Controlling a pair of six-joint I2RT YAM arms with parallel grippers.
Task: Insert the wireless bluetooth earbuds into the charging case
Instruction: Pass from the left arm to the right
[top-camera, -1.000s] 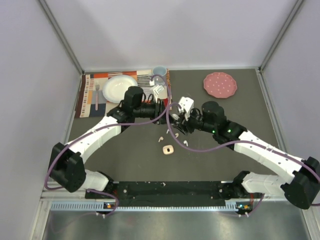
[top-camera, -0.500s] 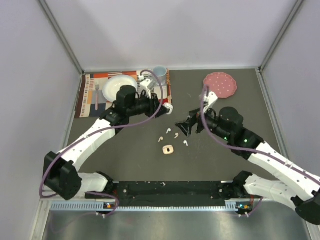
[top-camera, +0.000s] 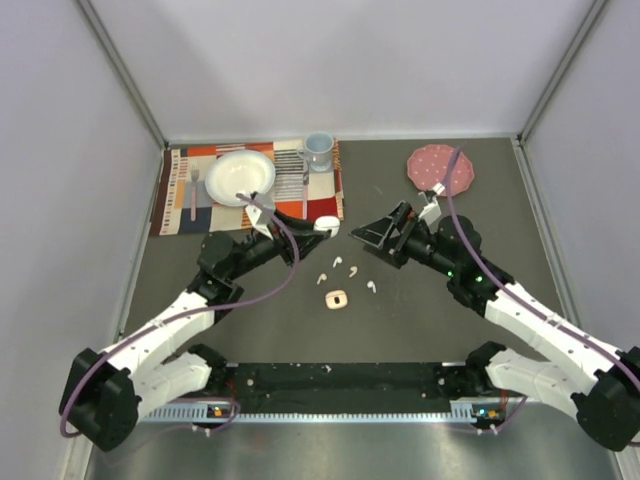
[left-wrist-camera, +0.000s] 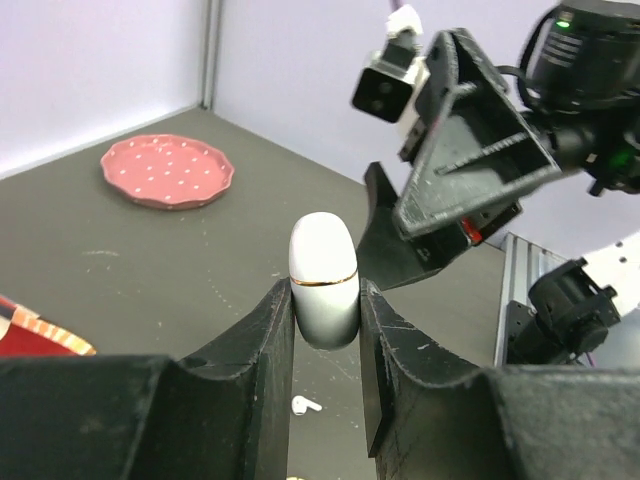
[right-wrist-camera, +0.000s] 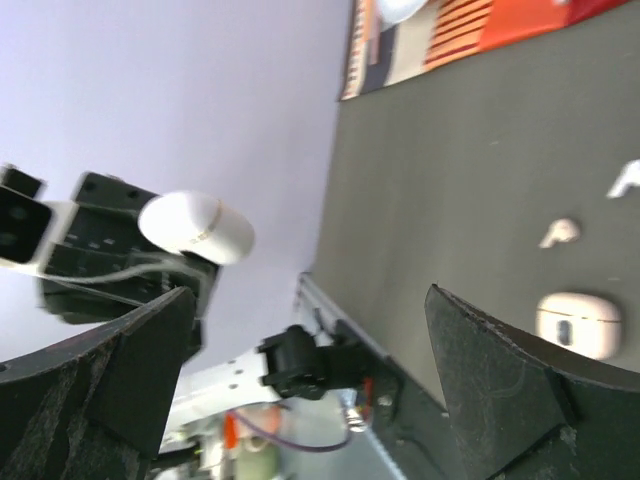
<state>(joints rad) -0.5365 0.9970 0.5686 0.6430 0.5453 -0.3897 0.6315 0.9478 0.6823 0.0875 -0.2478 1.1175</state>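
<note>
Earbuds (top-camera: 338, 263) lie loose near the left tool (top-camera: 326, 224) and right tool (top-camera: 378, 233).

Left pincer (top-camera: 318, 224) clamped tight, right pincer (top-camera: 383, 225) spread wide, tips facing each other

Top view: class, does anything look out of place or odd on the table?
Yes: four earbuds lie scattered loose on the table, outside any case, while the left gripper holds a white case with its lid shut.
</note>
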